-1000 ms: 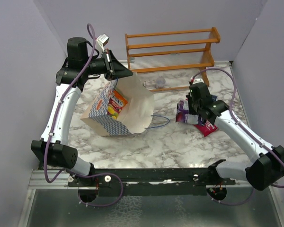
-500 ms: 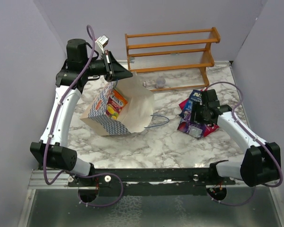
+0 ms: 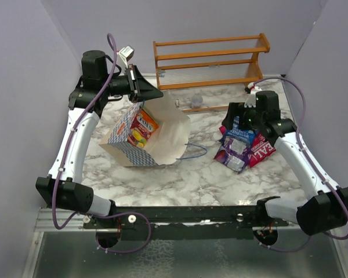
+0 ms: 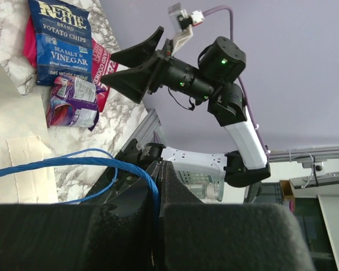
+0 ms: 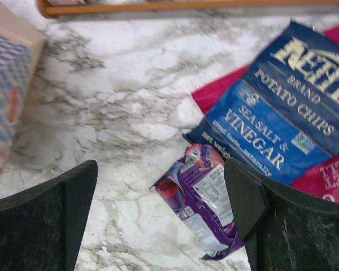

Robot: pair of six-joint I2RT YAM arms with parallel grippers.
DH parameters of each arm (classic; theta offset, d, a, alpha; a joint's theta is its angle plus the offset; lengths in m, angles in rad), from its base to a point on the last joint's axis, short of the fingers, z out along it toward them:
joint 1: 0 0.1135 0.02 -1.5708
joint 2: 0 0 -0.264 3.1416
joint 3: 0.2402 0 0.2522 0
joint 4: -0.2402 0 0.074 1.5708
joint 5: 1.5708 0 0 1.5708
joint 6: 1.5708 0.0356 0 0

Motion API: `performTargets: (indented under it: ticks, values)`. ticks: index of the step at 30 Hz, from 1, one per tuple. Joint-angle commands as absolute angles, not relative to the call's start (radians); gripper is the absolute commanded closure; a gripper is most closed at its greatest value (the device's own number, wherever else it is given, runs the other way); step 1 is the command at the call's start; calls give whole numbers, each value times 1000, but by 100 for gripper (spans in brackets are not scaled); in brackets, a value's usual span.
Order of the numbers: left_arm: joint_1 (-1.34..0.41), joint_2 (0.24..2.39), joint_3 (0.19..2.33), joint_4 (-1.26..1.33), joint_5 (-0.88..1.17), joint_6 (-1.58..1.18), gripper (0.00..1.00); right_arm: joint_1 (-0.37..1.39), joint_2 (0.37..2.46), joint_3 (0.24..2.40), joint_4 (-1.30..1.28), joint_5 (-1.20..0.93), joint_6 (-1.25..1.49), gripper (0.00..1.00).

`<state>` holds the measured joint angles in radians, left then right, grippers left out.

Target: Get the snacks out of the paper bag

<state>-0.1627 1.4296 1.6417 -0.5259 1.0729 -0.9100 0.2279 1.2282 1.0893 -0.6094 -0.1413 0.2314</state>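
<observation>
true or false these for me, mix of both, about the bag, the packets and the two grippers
1. The dark blue packet lies partly on the red packet. True.
2. The right gripper is shut on the purple packet. False: it is open over that packet, gripping nothing.
3. The left gripper pinches the blue cord of the paper bag. True.
4. The paper bag is empty. False: an orange packet shows inside it.

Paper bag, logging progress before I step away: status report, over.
Left gripper shut on cord handle, right gripper open. Blue packet, purple packet, red packet out; orange packet in paper bag. Wooden rack behind, not obstructing.
</observation>
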Motion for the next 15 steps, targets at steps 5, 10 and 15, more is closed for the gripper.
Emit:
performTargets:
  ticks: [5, 10, 15]
  values:
    - [-174, 1396, 1636, -453, 1135, -938, 100, 284, 1165, 1129, -425, -383, 117, 4]
    - [-187, 1381, 1628, -453, 1134, -950, 100, 395, 1141, 1115, -310, -551, 58, 14]
    - [-201, 1352, 1598, -468, 1112, -956, 100, 482, 1095, 1039, -138, -641, 69, 40]
